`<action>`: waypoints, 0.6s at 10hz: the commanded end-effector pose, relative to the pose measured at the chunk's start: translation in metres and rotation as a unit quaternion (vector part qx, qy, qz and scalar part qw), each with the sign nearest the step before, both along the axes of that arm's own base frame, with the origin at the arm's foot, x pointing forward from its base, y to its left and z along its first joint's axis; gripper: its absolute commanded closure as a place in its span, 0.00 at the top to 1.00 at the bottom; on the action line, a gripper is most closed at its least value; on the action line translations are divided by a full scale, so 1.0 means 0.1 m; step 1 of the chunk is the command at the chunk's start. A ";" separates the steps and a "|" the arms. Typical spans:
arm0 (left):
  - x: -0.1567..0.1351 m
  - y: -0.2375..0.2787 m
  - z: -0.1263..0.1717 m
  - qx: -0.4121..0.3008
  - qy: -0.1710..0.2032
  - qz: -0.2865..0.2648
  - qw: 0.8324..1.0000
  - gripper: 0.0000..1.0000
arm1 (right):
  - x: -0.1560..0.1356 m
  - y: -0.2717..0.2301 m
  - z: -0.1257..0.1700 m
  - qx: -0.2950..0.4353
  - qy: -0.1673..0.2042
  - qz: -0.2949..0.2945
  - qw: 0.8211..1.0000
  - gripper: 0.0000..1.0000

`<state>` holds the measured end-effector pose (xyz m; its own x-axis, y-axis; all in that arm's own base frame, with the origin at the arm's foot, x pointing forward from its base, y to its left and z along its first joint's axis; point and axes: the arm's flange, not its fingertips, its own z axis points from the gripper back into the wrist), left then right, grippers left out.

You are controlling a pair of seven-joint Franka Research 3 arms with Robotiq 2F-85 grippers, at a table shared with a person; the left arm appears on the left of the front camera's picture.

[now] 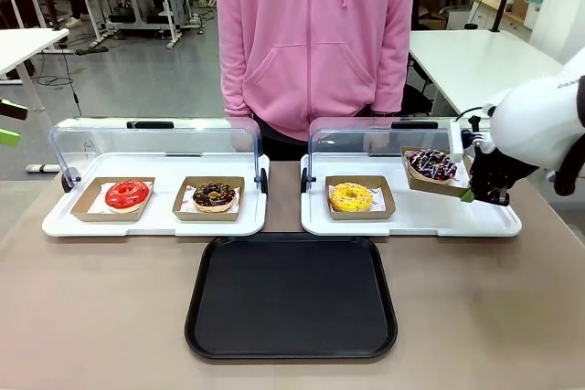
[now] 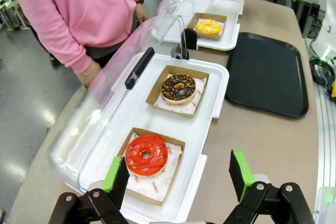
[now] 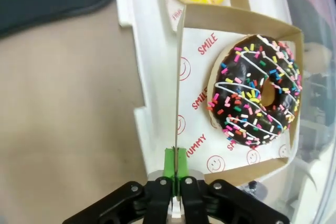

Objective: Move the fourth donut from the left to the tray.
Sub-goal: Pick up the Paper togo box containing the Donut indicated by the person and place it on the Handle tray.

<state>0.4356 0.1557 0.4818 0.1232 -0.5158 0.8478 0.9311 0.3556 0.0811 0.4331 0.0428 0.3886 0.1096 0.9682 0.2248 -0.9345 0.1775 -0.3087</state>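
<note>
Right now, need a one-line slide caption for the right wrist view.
Right gripper pinches the cardboard holder's wall, lifting the sprinkled chocolate donut above the white display tray.

Chocolate donut, multicoloured sprinkles, white streaks; black tray.

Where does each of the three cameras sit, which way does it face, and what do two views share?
Front: between the arms, facing the person; right gripper lifts the fourth donut above the tray.
Left wrist: above the red donut, looking along the table; open fingers show.
Right wrist: looks down at the holder.
Shared: yellow donut.
</note>
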 end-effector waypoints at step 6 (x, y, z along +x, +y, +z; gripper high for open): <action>-0.02 -0.01 0.02 0.001 0.006 0.000 1.000 1.00 | -0.56 0.98 0.01 0.003 0.027 0.027 0.999 0.02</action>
